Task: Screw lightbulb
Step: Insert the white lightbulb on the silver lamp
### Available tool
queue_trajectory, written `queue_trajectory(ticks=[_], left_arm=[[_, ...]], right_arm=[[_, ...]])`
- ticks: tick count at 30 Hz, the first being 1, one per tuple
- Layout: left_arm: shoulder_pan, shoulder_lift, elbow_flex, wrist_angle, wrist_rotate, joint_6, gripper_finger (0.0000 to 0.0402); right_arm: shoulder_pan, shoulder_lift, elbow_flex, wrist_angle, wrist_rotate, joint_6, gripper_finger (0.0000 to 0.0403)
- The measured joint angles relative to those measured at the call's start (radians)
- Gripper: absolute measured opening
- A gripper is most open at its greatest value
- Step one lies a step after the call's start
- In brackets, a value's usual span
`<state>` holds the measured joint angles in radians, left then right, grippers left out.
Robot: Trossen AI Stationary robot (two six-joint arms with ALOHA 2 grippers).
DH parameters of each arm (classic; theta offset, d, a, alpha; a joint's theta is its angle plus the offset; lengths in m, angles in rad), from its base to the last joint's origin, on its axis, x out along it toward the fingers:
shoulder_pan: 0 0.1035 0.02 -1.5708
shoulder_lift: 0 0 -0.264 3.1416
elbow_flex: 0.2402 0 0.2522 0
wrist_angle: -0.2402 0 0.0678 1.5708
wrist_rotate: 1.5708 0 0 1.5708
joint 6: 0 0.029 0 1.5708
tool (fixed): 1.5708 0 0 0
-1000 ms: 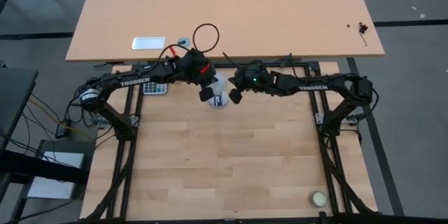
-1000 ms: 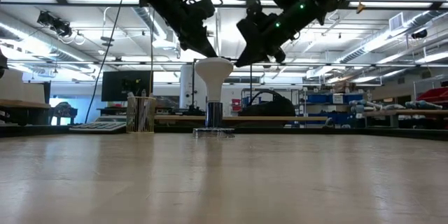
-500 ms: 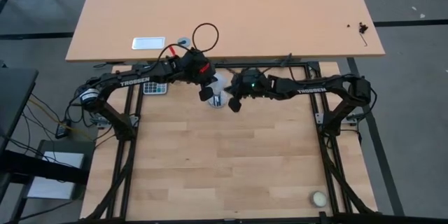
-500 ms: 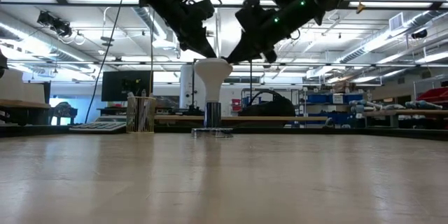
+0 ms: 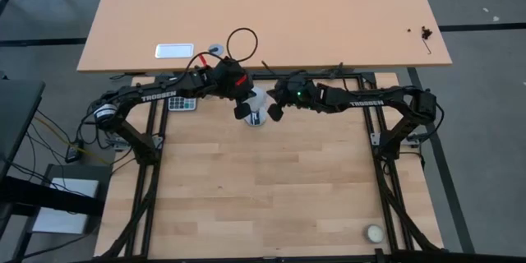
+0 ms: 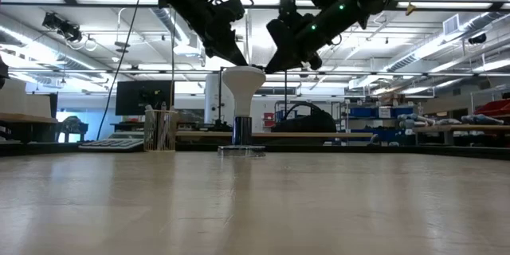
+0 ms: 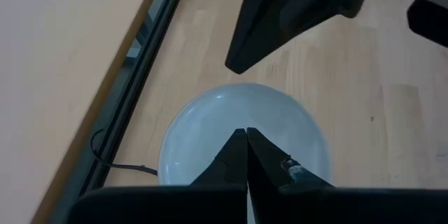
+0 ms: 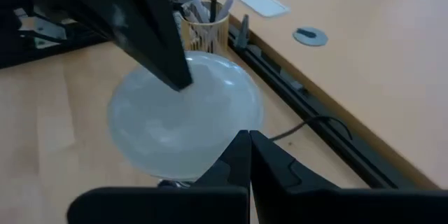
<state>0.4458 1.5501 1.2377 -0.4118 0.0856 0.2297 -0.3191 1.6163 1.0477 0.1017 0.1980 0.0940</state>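
The white frosted lightbulb (image 5: 258,99) stands upright at the table's far middle. Its dark base (image 6: 242,130) sits in the silver socket disc (image 6: 241,151). My left gripper (image 5: 242,110) is shut, and its tip is over the left side of the globe's top (image 7: 241,122). My right gripper (image 5: 276,113) is shut, and its tip is at the globe's upper right side (image 8: 210,105). Each wrist view shows the other gripper's dark tip at the globe's edge. My left gripper's shut fingertips (image 6: 238,60) meet the left side of the globe's top (image 6: 237,69), slanting down from the table's left. The bulb stands upright in the socket. My right gripper's shut fingertips (image 6: 271,67) slant down from the right beside the globe's upper right edge (image 6: 262,72). Whether they touch it I cannot tell.
A small cream ball (image 5: 375,233) lies near the table's near right corner. A calculator (image 5: 182,103) and a pen cup (image 6: 160,130) stand at the far left. A second table (image 5: 329,16) lies beyond the far edge, with a white tray (image 5: 242,43) on it.
My right gripper, still shut, has swung in toward the bulb and the near edge, then drawn back a little toward the right. The bulb has stayed upright in the socket.
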Motion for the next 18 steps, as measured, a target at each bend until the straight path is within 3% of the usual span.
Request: queue_trajectory(ticks=[10, 18], left_arm=[[-0.001, 0.0, 0.0, 0.005, -0.002, 0.0, 0.0], [-0.001, 0.001, -0.001, 0.008, -0.003, 0.0, 0.0]], right_arm=[[-0.024, 0.002, 0.0, -0.003, -0.085, 0.0, 0.0011], [-0.025, 0.002, 0.0, -0.008, -0.08, 0.0, 0.0011]])
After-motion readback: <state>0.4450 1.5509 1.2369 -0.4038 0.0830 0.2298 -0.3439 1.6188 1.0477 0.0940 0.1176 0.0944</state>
